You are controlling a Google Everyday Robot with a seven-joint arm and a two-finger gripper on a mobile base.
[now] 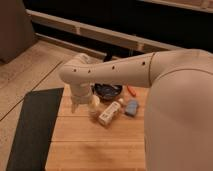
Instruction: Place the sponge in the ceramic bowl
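Light-blue and small, the sponge [132, 106] lies flat on the wooden table [90, 150], outside the ceramic bowl [107, 90]. It sits to the right of the bowl and a little nearer the camera, close to its rim but apart from it. The bowl's dark inside, as far as it shows past the arm, holds no sponge, so the task's end state is not met as things lie.

The gripper [78, 105] hangs to the left of the bowl and slightly nearer the camera, well above the table. It is partly open. Nothing blue shows at it. A cream cup [94, 106] and a white bottle [110, 113], lying tilted, sit just in front of the bowl, between the gripper and the sponge. A small orange-red item [131, 91] rests just right of the bowl.

By these signs the step in hand is the approach to the sponge. The next move calls for carrying the gripper rightward past the front of the bowl, clear of cup and bottle, then down onto the soft block.

The arm [120, 70] comes in from the right behind the bowl, runs level across its far side, and bends straight down at the wrist on its left.
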